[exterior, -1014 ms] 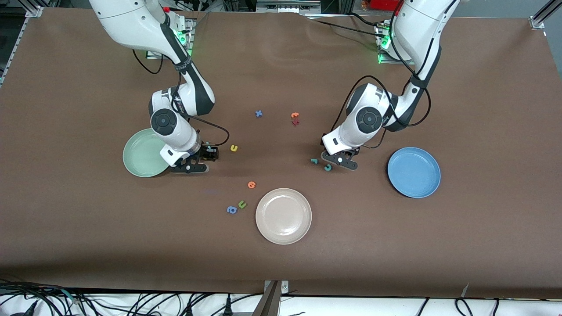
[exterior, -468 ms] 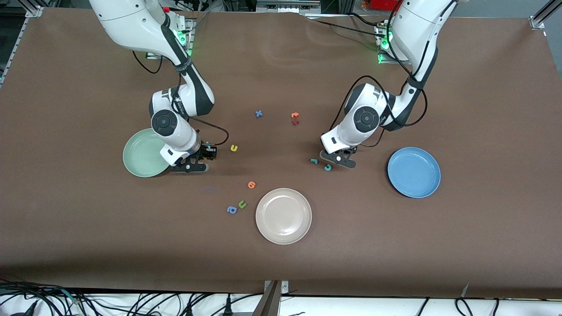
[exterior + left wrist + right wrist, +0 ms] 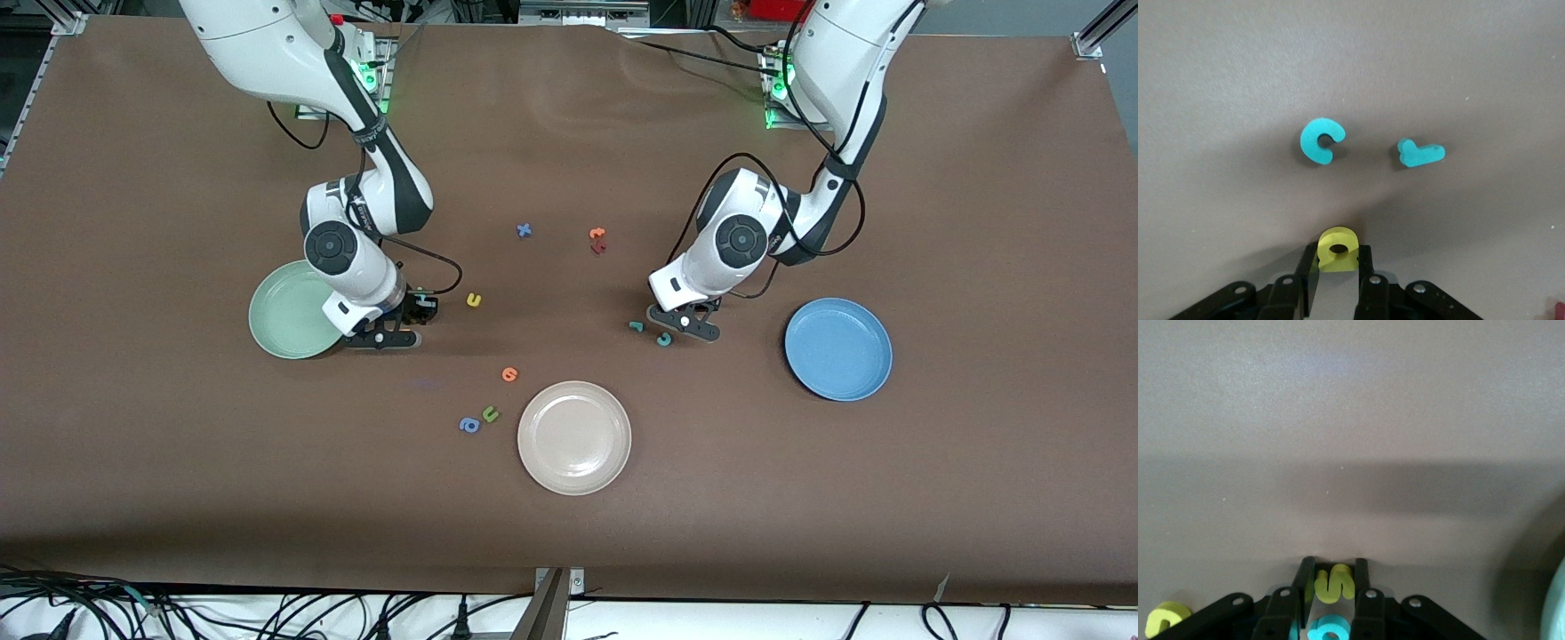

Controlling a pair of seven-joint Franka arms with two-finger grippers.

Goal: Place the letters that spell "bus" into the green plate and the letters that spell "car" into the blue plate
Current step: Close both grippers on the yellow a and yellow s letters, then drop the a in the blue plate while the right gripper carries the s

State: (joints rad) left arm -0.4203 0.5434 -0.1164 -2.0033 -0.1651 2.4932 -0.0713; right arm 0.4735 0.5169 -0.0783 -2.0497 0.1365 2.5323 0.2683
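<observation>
My left gripper (image 3: 1338,259) is shut on the yellow a (image 3: 1337,263), low at the table beside the teal c (image 3: 1321,140) and the teal r (image 3: 1421,153). From the front, the left gripper (image 3: 683,324) sits between those letters and the blue plate (image 3: 837,348). My right gripper (image 3: 1333,581) is shut on the yellow s (image 3: 1335,583), with the teal b (image 3: 1328,629) under its body. The right gripper (image 3: 384,336) stands right beside the green plate (image 3: 286,313). The yellow u (image 3: 474,300) lies a little toward the table's middle.
A beige plate (image 3: 574,436) sits nearer the front camera at mid-table. Beside it lie a green u (image 3: 490,413), a blue a (image 3: 468,425) and an orange letter (image 3: 509,374). A blue x (image 3: 524,230) and two reddish letters (image 3: 597,240) lie farther back.
Both grippers have closed, the left on the yellow a and the right on the yellow s. Both hands shifted only slightly.
</observation>
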